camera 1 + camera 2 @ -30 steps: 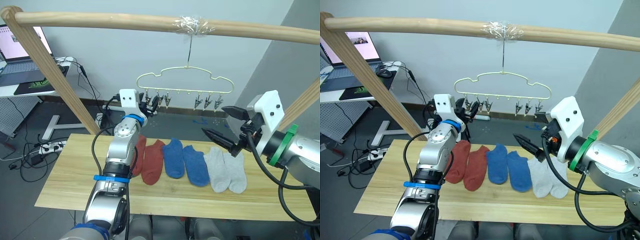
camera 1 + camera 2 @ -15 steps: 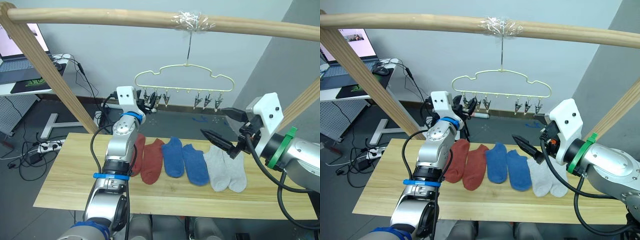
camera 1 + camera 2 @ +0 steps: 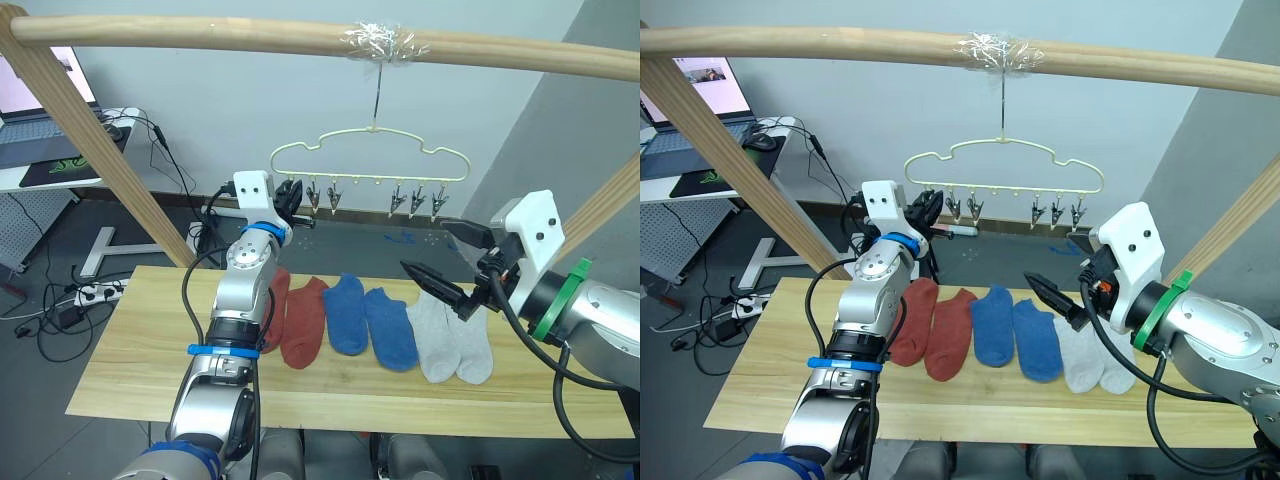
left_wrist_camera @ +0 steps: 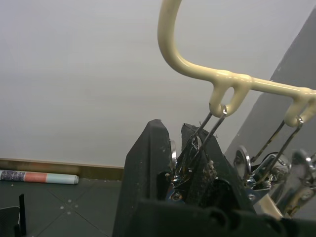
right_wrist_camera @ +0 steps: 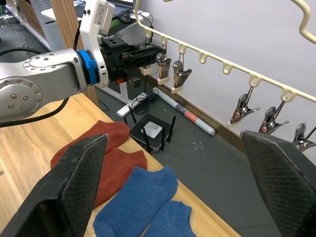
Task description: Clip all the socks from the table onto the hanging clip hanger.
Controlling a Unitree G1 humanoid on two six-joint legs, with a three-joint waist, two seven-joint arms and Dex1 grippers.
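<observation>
Six socks lie in a row on the wooden table [image 3: 130, 350]: two rust-red [image 3: 303, 322], two blue [image 3: 347, 315] and two light grey [image 3: 433, 338]. The pale clip hanger [image 3: 370, 150] hangs by its hook from the pole above them. My left gripper [image 3: 290, 197] is raised to the hanger's left end, shut on the leftmost metal clip [image 4: 191, 157], which sits pinched between its black fingers [image 4: 145, 163]. My right gripper [image 3: 425, 247] hovers open just above the grey socks, holding nothing.
A thick wooden pole frame [image 3: 200, 35] spans the top, and its slanted legs come down at both sides of the table. A white desk with a laptop [image 3: 40, 150] stands at the far left, with cables and a power strip [image 3: 95, 293] on the floor.
My left gripper's fingers have closed in on the leftmost clip. The right arm has stayed almost where it was, still open over the grey socks.
</observation>
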